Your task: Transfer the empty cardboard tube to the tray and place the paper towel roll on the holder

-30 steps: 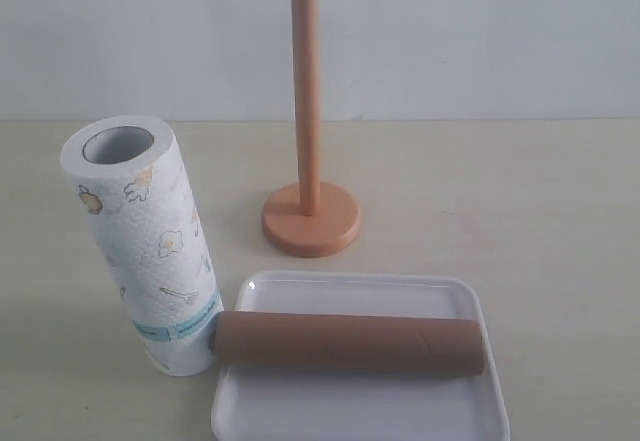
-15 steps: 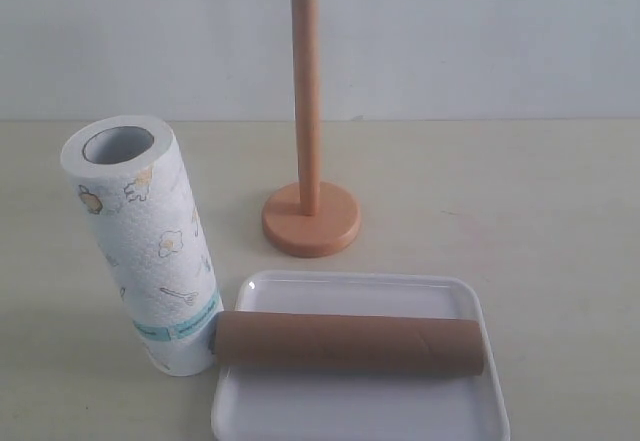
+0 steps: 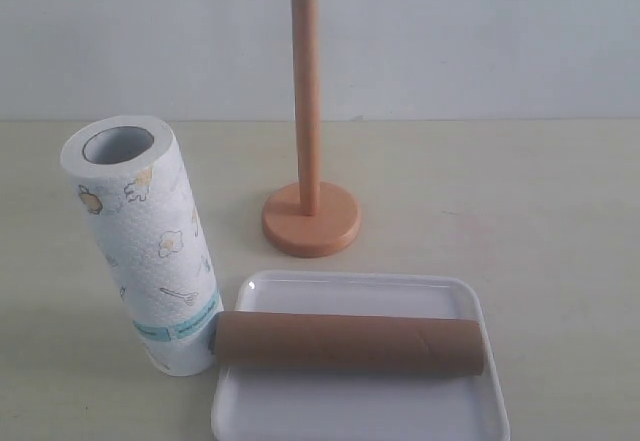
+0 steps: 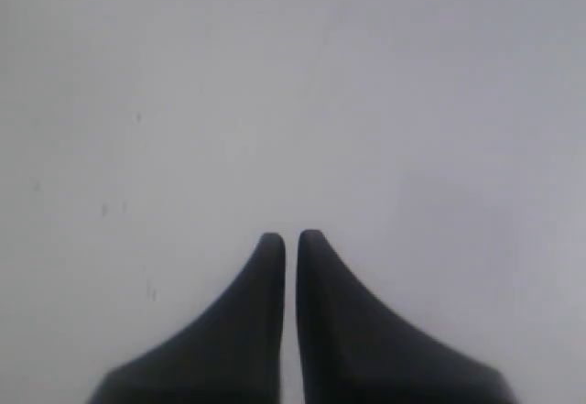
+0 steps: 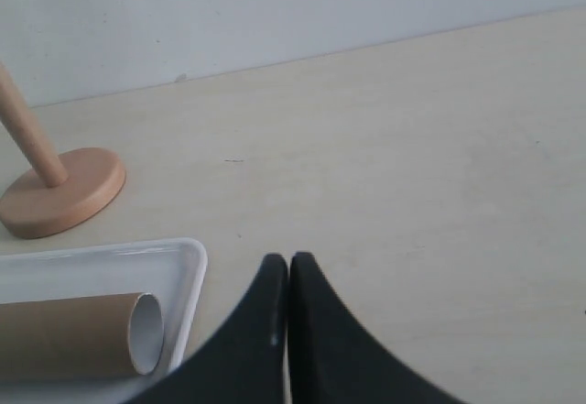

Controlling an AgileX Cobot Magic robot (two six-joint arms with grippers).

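The brown cardboard tube (image 3: 348,342) lies across the white tray (image 3: 360,411) at the front; its open end (image 5: 145,333) shows in the right wrist view, inside the tray's rim (image 5: 188,280). The printed paper towel roll (image 3: 140,241) stands upright on the table left of the tray, its foot touching the tube's end. Behind the tray the wooden holder (image 3: 309,206) stands bare. Neither gripper appears in the exterior view. My right gripper (image 5: 288,259) is shut and empty above the table beside the tray. My left gripper (image 4: 289,236) is shut, facing a blank grey surface.
A pale beige tabletop (image 3: 540,221) stretches right of the holder and tray, ending at a plain light wall (image 3: 480,31) behind. The holder's round base (image 5: 57,193) sits a short way from the tray's corner.
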